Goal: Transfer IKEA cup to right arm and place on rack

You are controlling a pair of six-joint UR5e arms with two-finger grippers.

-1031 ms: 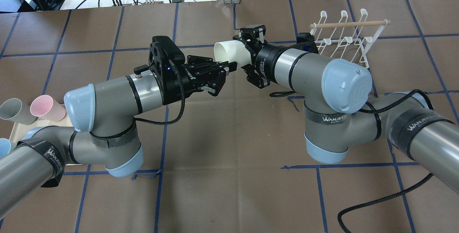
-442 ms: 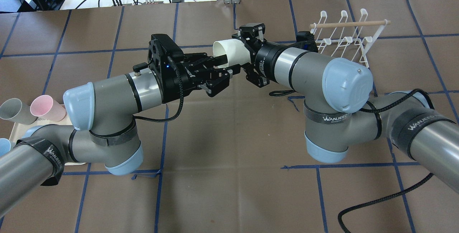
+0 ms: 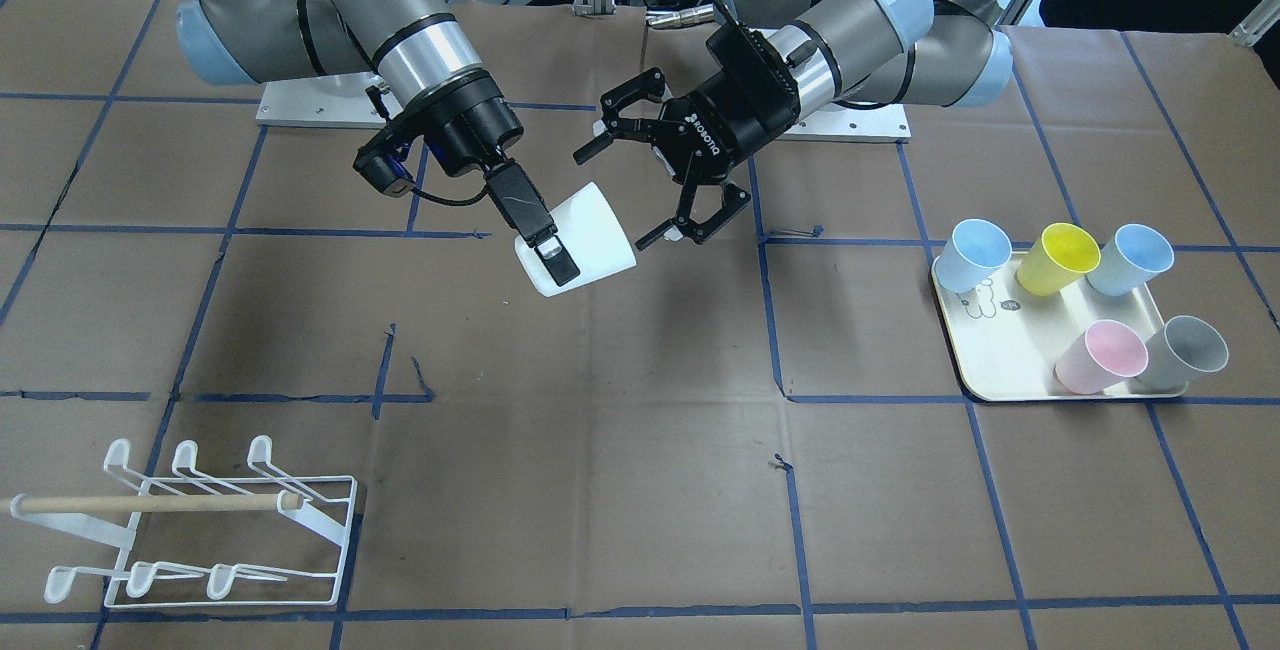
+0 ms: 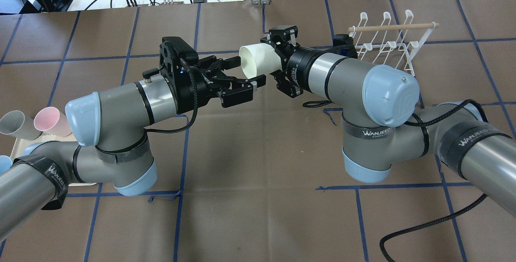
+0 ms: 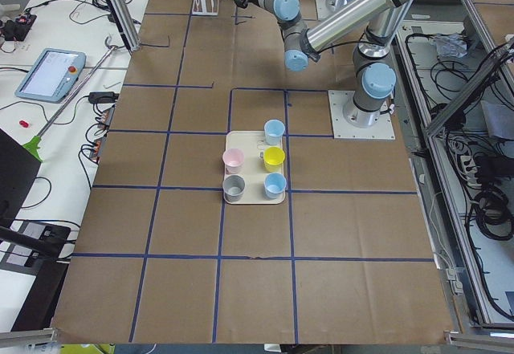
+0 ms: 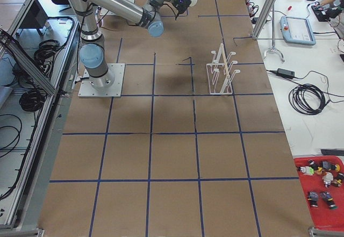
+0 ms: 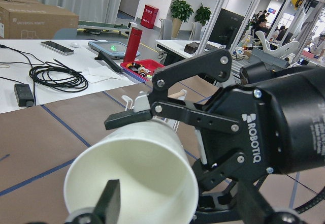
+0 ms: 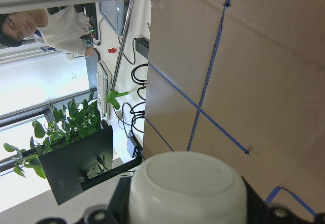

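Note:
The white IKEA cup (image 4: pixel 258 58) hangs on its side above the table's middle, its mouth towards my left arm. My right gripper (image 4: pixel 276 60) is shut on the cup's base end. In the front view its near finger (image 3: pixel 538 230) lies along the cup (image 3: pixel 590 235). My left gripper (image 4: pixel 250 69) is wide open just off the rim and touches nothing; it also shows in the front view (image 3: pixel 615 195). The left wrist view looks into the cup's mouth (image 7: pixel 132 178). The right wrist view shows its base (image 8: pixel 188 183). The white wire rack (image 4: pixel 387 40) stands at the far right, beyond my right arm.
A cream tray (image 3: pixel 1000 360) on my left side holds several coloured cups, among them a pink one (image 4: pixel 50 120) and a grey one (image 4: pixel 16 124). Blue tape lines cross the brown table cover. Cables lie along the far table edge.
My left gripper has opened, let go of the cup's rim and drawn back to the left. My right gripper has kept hold of the cup and barely moved.

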